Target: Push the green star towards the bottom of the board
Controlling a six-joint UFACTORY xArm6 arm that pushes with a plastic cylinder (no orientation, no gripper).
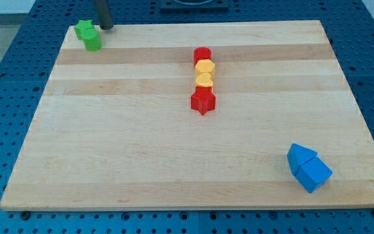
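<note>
— Green first: we find two green blocks touching each other in the board's (174, 162) top-left corner, a green star (83, 30) and a rounder green block (92, 41) just below it toward the view's bottom.

— And our rod?

— Our tip (105, 27) stands just beside the star, on its right and near the board's top edge. It is a bare rod; it has nothing to open or close and holds nothing. We cannot tell whether it touches the star.

— Which step do we record?

— The approach, in our judgement. The star sits at the far top, so the push downward has not yet carried it anywhere. The next move calls for driving the tip toward the view's left, against the star's right side. The rounder green block lies in the downward path and would likely be shoved along or deflect the star.

— Containers?

— None on the board. Elsewhere we note a column near the middle: a red cylinder (202, 56), two yellow blocks (204, 73), a red star (203, 101). Two blue blocks (308, 167) sit together at bottom right, well apart from the work.
</note>
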